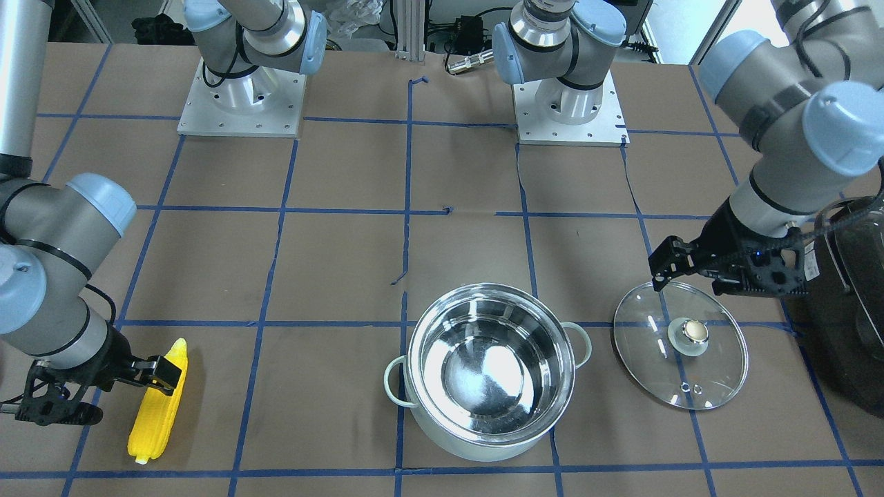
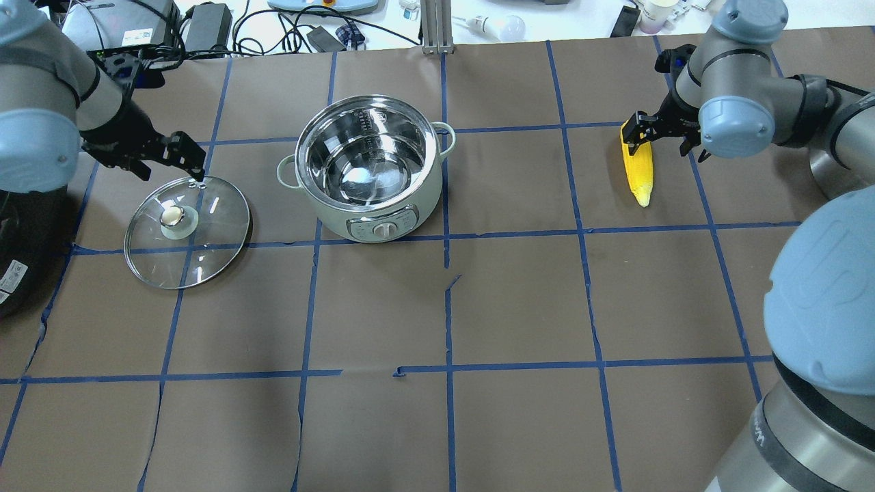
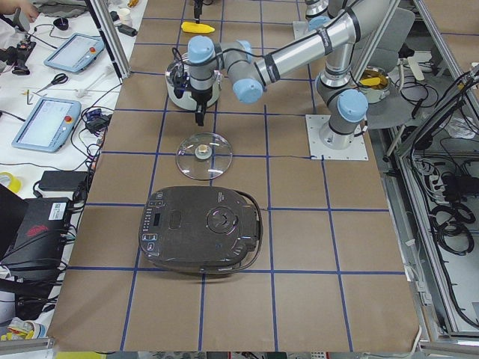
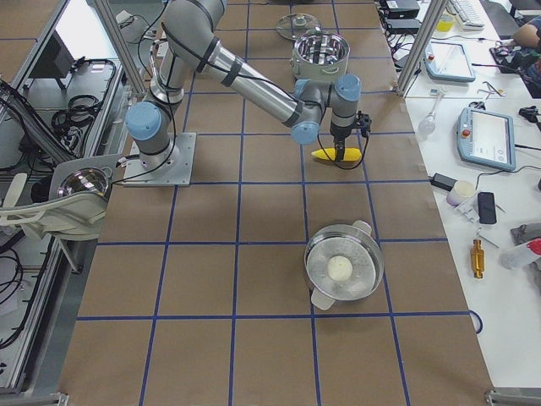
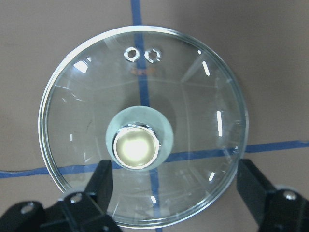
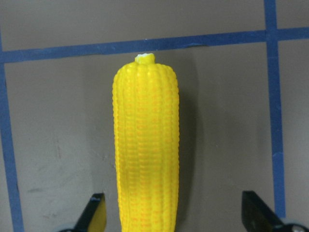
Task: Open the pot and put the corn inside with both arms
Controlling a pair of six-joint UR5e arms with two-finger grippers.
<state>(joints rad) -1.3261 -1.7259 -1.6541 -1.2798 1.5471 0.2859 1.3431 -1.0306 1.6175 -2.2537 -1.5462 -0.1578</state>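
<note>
The pot (image 1: 476, 445) stands open and empty near the table's middle; it also shows in the overhead view (image 2: 410, 208). Its glass lid (image 1: 649, 345) lies flat on the table on my left side, knob up (image 5: 137, 145). My left gripper (image 1: 690, 283) is open and empty, well above the lid's near edge, its fingers (image 5: 99, 186) either side below the knob. The yellow corn (image 2: 637, 167) lies on the table on my right side. My right gripper (image 2: 657, 140) is open over the corn's thick end, and the cob (image 6: 145, 145) lies below, between its fingers.
A black appliance (image 3: 202, 228) sits at the table's left end, close beside the lid (image 3: 203, 155). Another steel pot (image 4: 342, 271) stands at the right end. Blue tape lines cross the brown table cover. Both arm bases (image 1: 242, 103) are bolted at the robot's edge.
</note>
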